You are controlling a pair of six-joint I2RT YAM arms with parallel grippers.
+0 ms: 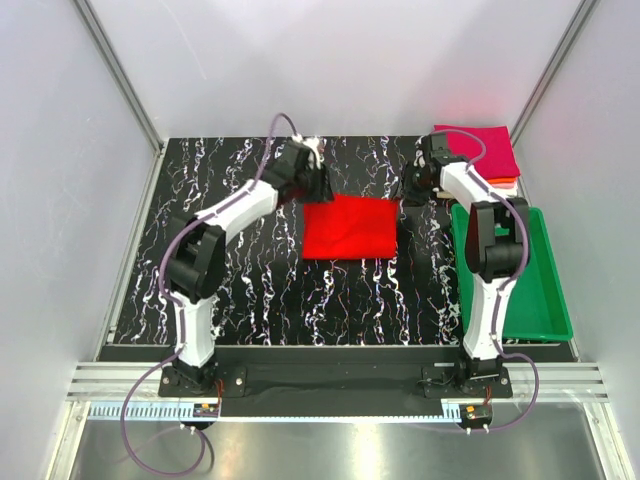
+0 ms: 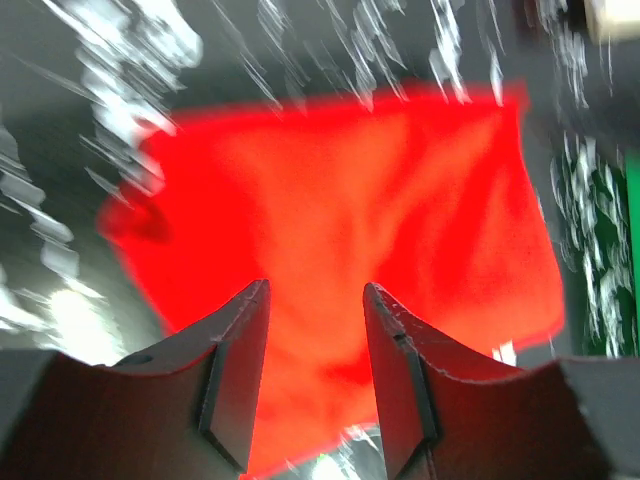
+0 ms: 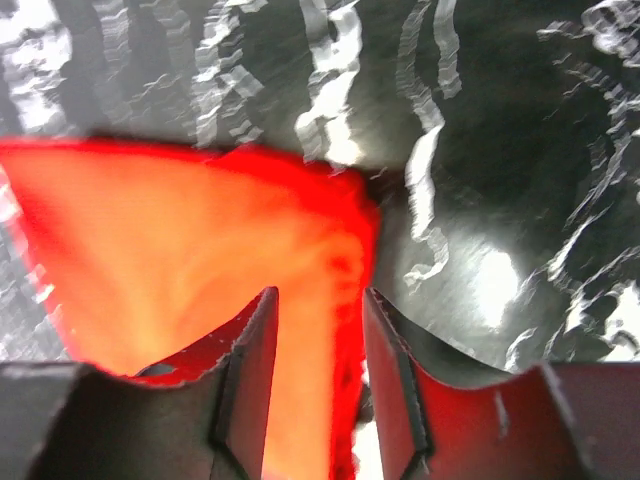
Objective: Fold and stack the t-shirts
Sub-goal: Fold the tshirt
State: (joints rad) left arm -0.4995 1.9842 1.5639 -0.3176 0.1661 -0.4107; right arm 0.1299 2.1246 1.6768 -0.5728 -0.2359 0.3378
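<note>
The red shirt is lying flat in the middle of the dark marbled surface as a folded rectangle, its long axis running left to right across the two arms. The left arm is reaching to the shirt's far left corner and the right arm to its far right corner, so each is sitting at one end of the far edge. In both wrist views the jaws are standing apart with nothing clamped. The left jaws are looking down over the cloth, which is spreading away in front of them. The right jaws are straddling the shirt's right edge. The stack of folded shirts, magenta on top, is waiting at the far right corner, just beyond the green tray. The right arm is nearer to it, so any carry to the stack is likely going rightward.
</note>
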